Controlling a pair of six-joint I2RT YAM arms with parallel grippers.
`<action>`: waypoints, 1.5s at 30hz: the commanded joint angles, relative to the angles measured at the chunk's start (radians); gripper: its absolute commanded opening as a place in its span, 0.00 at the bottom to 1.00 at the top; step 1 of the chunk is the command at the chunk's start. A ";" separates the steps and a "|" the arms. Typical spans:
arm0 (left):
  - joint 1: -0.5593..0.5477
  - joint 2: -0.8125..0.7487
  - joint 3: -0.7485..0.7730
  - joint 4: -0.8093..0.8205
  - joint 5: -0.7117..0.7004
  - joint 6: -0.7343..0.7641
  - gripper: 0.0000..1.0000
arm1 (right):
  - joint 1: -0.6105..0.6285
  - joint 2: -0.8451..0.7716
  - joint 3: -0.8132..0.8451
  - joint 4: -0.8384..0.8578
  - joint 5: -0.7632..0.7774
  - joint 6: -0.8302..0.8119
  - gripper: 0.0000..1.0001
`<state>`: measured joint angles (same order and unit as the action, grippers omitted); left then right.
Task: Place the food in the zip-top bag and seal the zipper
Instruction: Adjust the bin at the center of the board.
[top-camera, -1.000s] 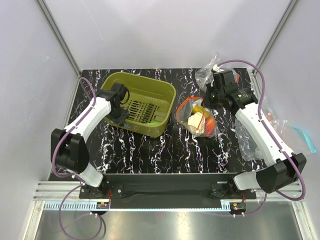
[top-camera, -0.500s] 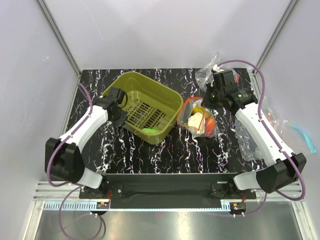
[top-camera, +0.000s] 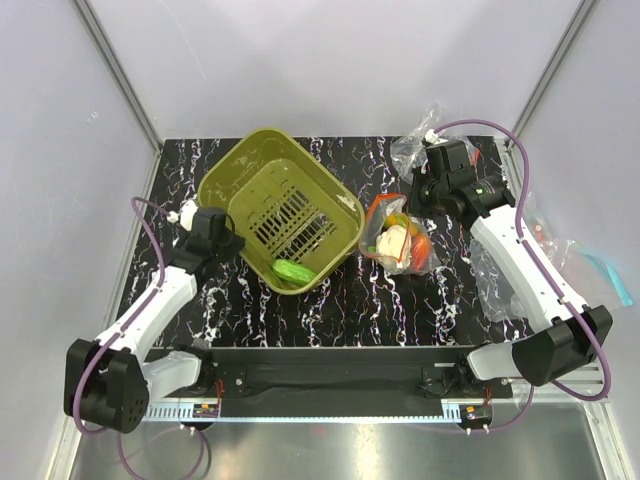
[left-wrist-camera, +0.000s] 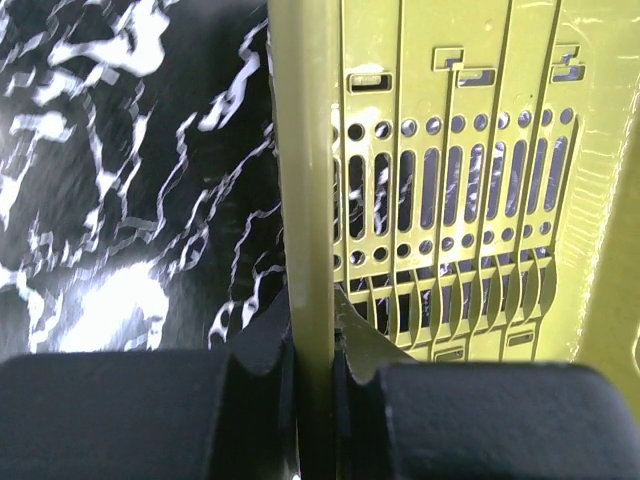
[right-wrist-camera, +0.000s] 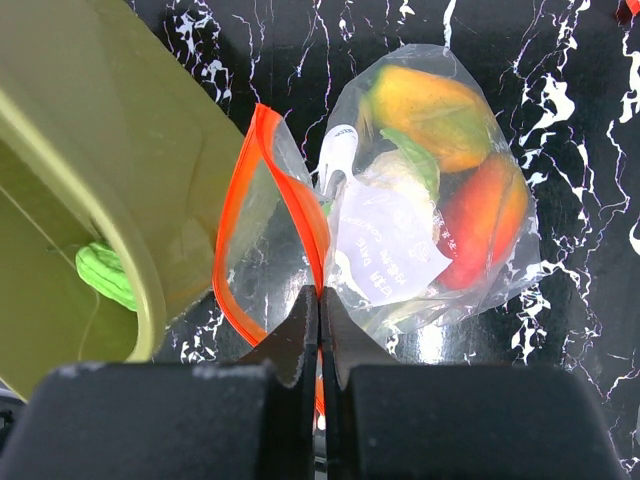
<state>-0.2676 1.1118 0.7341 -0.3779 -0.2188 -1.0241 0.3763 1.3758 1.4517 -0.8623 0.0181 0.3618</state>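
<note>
Left tool (left-wrist-camera: 316, 332) clamps basket (top-camera: 260, 180) wall. Right tool (right-wrist-camera: 318, 305) pinches zipper (right-wrist-camera: 235, 230) of zip-top bag (right-wrist-camera: 400, 250), just right of basket. We judge bag limp, slippery, light, so hold at stiffer zipper. Green piece (top-camera: 293, 270) lies inside basket.

Table: glossy black marble-look top (top-camera: 300, 310) with white veins.
Walls: plain pale panels (top-camera: 330, 60) at the back and on both sides.
Frame: aluminium posts (top-camera: 122, 85) slanting up from the rear corners.
Near edge: ribbed aluminium rail (top-camera: 340, 403), then a brushed metal sheet (top-camera: 350, 450).
Light: soft and even, with white glare on the tabletop.
</note>
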 joint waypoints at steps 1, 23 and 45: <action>0.025 -0.067 -0.033 0.275 0.057 0.131 0.00 | -0.004 0.003 0.027 0.017 0.016 -0.009 0.00; 0.234 0.347 0.576 -0.362 0.048 0.611 0.05 | -0.004 -0.015 0.015 0.014 0.020 -0.011 0.00; 0.255 0.801 1.077 -0.323 0.305 1.266 0.30 | -0.004 0.002 0.030 -0.001 -0.010 0.005 0.00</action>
<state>-0.0158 1.8736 1.6787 -0.7376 0.1043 0.1421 0.3763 1.3758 1.4517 -0.8677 0.0151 0.3622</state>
